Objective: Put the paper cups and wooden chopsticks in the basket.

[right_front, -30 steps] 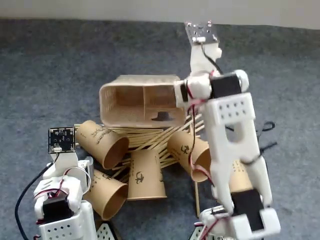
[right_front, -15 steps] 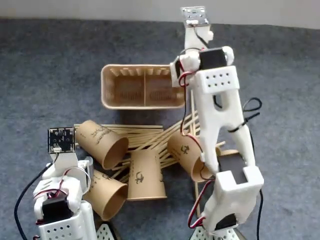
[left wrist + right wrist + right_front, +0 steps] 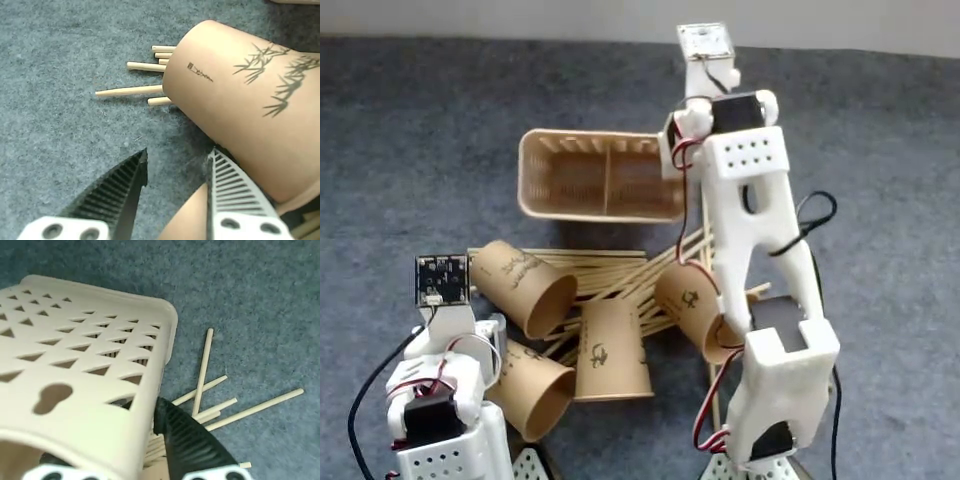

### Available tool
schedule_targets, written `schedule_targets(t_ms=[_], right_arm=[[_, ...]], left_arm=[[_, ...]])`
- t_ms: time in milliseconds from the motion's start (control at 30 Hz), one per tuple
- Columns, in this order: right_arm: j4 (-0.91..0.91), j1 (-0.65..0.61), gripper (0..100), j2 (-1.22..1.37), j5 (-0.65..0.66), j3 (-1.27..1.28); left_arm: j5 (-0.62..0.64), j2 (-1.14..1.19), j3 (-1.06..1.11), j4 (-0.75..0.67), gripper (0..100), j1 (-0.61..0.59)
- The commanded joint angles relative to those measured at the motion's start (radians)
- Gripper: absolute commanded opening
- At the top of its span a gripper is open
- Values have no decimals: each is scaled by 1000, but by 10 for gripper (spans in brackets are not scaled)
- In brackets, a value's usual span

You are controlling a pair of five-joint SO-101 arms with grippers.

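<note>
The beige basket [image 3: 600, 175] stands mouth-up at the back of the grey carpet. My right gripper [image 3: 673, 158] is shut on its right end wall; in the right wrist view the black finger [image 3: 190, 440] lies against the outside of the latticed wall [image 3: 75, 360], the other finger hidden. Several brown paper cups lie on their sides in front, among them one [image 3: 525, 285] by my left arm, one [image 3: 610, 350] in the middle and one [image 3: 695, 305] under the right arm. Wooden chopsticks [image 3: 610, 265] are strewn beneath them. My left gripper [image 3: 175, 165] is open, low beside a printed cup [image 3: 245, 100].
Chopstick ends [image 3: 135, 90] poke out from under the printed cup, and more chopsticks [image 3: 205, 370] lie on the carpet beside the basket. A further cup [image 3: 530, 390] rests close to the left arm's base. Bare carpet [image 3: 410, 150] stretches left of the basket.
The right arm has turned the basket from lying tipped on its side to mouth-up and carried it a little farther back. The left arm has kept still.
</note>
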Motion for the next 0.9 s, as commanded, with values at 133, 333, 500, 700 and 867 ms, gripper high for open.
schedule_targets(t_ms=[133, 333, 500, 700, 867], right_arm=[[124, -27, 6, -108, 3, -59], [153, -27, 6, -113, 23, -59], [130, -25, 33, -107, 31, -59], [104, -30, 207, -113, 31, -131], [104, -44, 210, -114, 31, -236]], left_arm=[[6, -4, -5, -15, 200, -8], [6, -4, 2, -15, 200, -8], [6, -4, 4, -15, 200, -8], [6, -4, 4, -15, 200, -8], [6, -4, 4, -15, 200, -8]])
